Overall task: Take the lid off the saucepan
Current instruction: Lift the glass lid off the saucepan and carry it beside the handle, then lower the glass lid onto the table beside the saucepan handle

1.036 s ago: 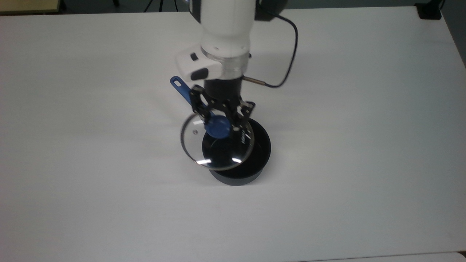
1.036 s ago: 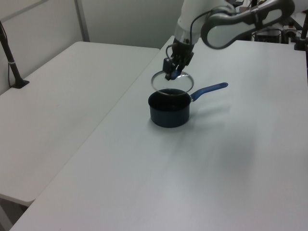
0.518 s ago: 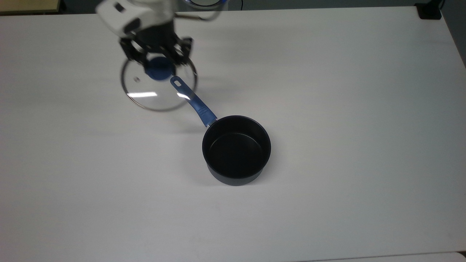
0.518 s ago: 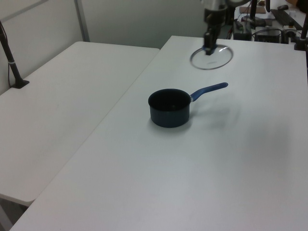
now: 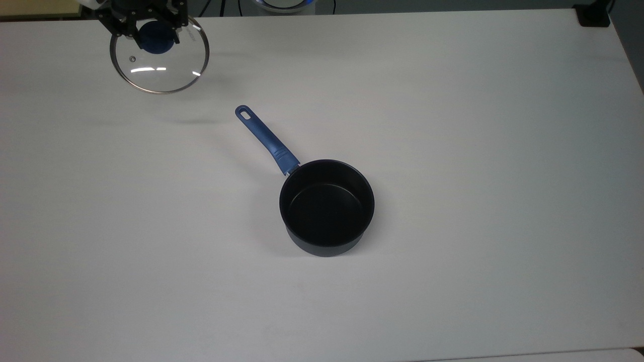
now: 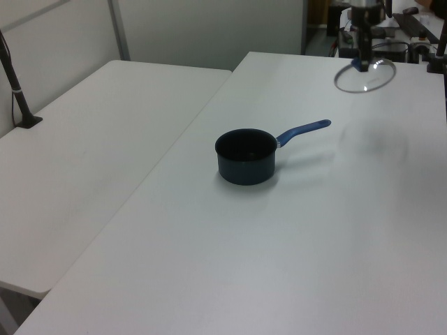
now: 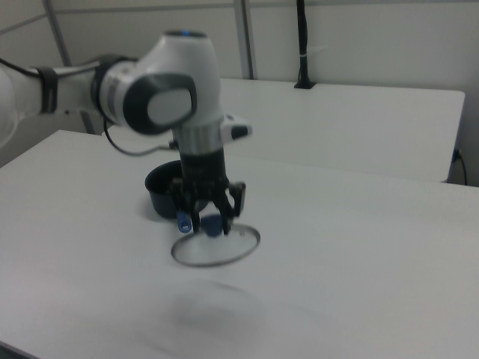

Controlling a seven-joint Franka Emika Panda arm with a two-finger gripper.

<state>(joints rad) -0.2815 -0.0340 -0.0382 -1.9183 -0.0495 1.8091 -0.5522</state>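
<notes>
The arm's gripper (image 5: 151, 31) has its fingers clamped on the round clear glass lid's (image 5: 160, 63) blue knob, up over the white bench (image 5: 453, 125), well apart from the dark saucepan (image 5: 327, 208) with its long blue handle.

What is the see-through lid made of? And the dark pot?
The round clear lid looks like glass: the table shows through it and it glints. Its thin rim looks metal, its blue knob probably plastic. The dark navy saucepan seems coated metal, matte inside; its long blue handle looks plastic.
</notes>
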